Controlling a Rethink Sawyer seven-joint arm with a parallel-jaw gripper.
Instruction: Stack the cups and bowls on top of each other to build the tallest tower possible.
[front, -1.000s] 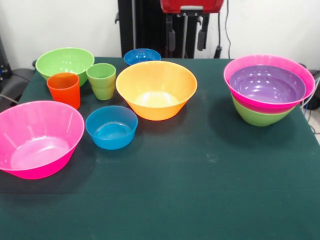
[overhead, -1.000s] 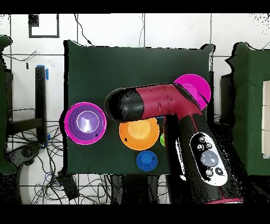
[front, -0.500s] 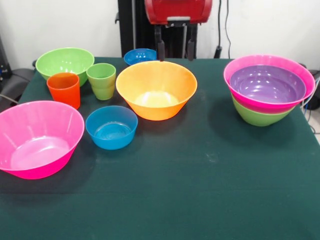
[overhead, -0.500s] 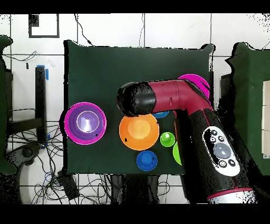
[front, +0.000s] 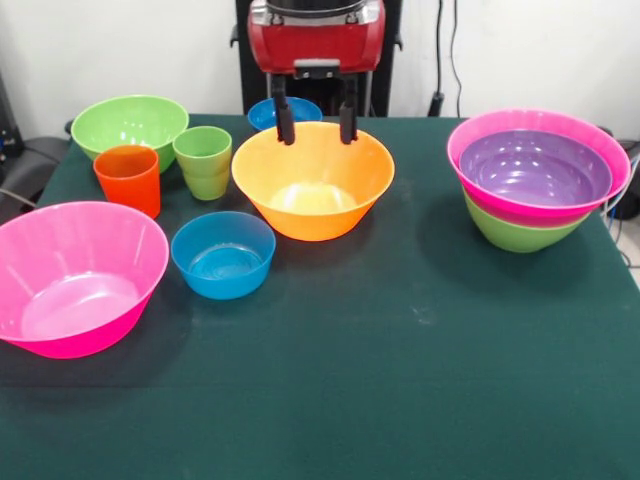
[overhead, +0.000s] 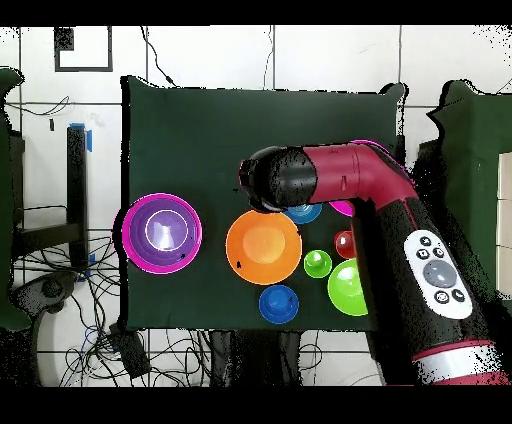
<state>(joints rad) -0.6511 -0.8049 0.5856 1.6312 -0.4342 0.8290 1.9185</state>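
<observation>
My gripper (front: 316, 123) hangs open and empty high up at the near side of the big orange bowl (front: 313, 185), its black fingers (front: 285, 120) pointing down. Behind them sits a small blue bowl (front: 265, 113). To the left stand the light green cup (front: 203, 160), the orange-red cup (front: 128, 178) and a green bowl (front: 125, 122). Nearer are a second blue bowl (front: 223, 255) and a big pink bowl (front: 75, 275). The tower (front: 535, 180) stands at the right: a purple bowl in a pink one on a green base. From overhead, the arm (overhead: 300, 180) covers the gripper, beside the orange bowl (overhead: 264, 247) and far from the tower (overhead: 162, 233).
A dark green cloth covers the table (front: 400, 350). In the overhead view the arm's forearm (overhead: 430, 280) reaches in from the lower right, hiding most of the pink bowl and part of a blue bowl (overhead: 303, 213). Cables lie on the floor beyond the table edges.
In the front view the gripper has come down and shifted left, from the top edge to in front of the orange bowl's far rim. No bowl or cup has moved.
</observation>
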